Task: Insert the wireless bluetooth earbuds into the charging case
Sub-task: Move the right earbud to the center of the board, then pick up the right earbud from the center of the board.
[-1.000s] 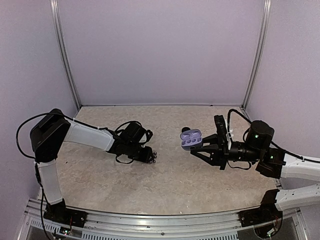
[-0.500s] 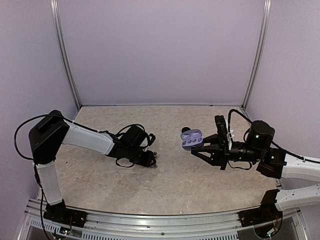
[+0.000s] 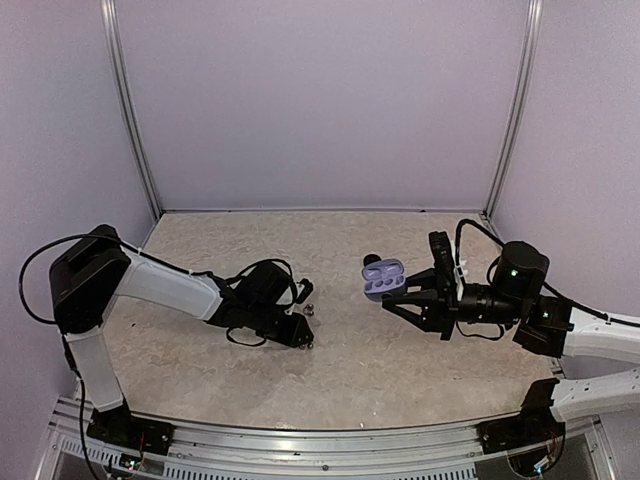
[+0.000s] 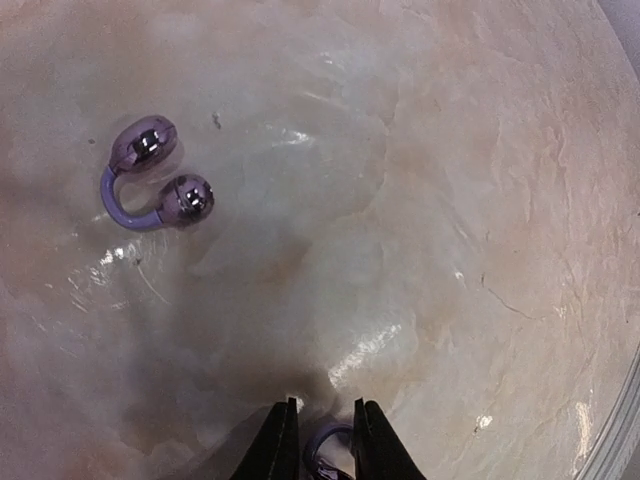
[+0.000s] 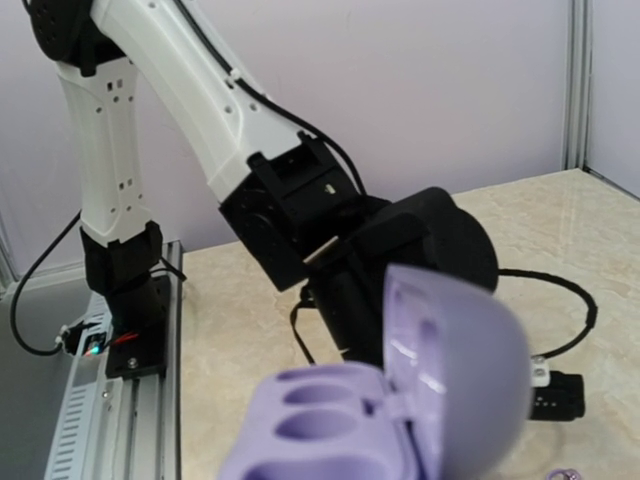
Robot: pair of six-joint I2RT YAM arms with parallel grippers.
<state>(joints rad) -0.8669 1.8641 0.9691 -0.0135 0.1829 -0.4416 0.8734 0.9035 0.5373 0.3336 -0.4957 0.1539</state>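
A beige marbled table (image 3: 350, 375) sits inside lilac walls (image 3: 320, 100), metal posts (image 3: 126, 110) at the back corners, a rail (image 3: 300, 441) up front.

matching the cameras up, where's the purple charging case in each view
top external: charging case, lid open, right of centre, in the right gripper.
left wrist: not in it.
right wrist: charging case fills the bottom centre.
shared landmark: left arm, in the top external and right wrist views.
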